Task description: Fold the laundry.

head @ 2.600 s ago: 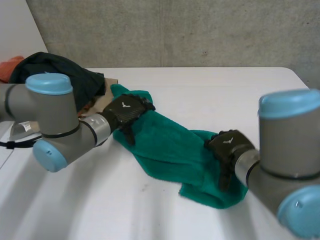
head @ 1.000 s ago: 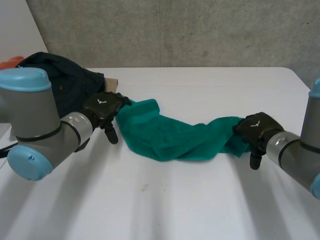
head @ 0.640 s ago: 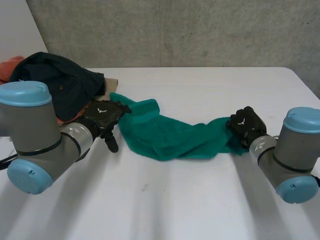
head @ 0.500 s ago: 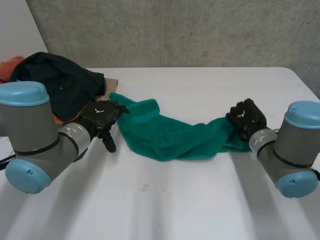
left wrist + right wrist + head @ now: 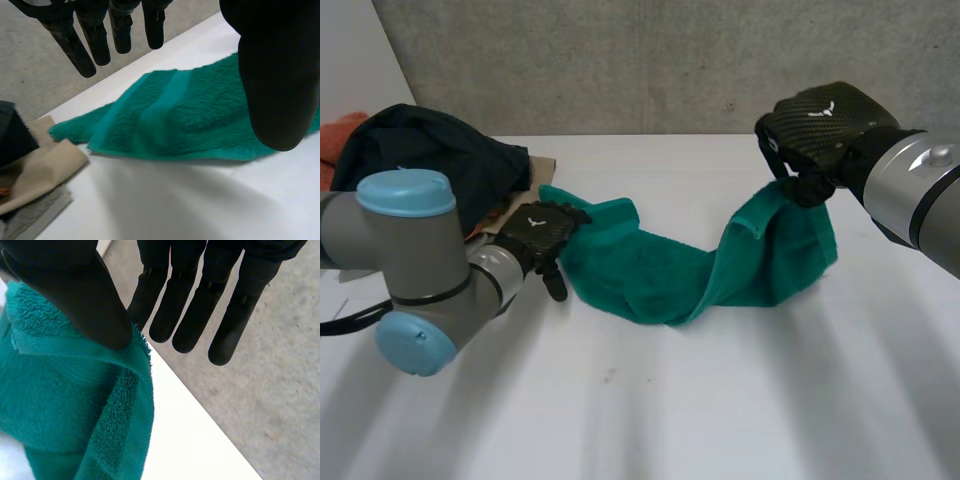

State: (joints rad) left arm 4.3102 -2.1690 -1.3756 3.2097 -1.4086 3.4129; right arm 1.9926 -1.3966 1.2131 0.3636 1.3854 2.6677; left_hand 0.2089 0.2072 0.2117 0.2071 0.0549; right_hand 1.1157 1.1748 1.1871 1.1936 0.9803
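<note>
The green terry towel is rumpled into a long strip; the right hand pinches one end aloft, the left hand hangs straight-fingered over the other.

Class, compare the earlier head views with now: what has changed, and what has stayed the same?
The right hand has lifted its end of the green towel off the table, pinching it. The left hand stays at the other end; the dark clothes are unmoved.

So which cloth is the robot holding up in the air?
The green towel. The right hand pinches one end and holds it above the table, while the dark clothes and the beige cloth lie in a pile.
</note>
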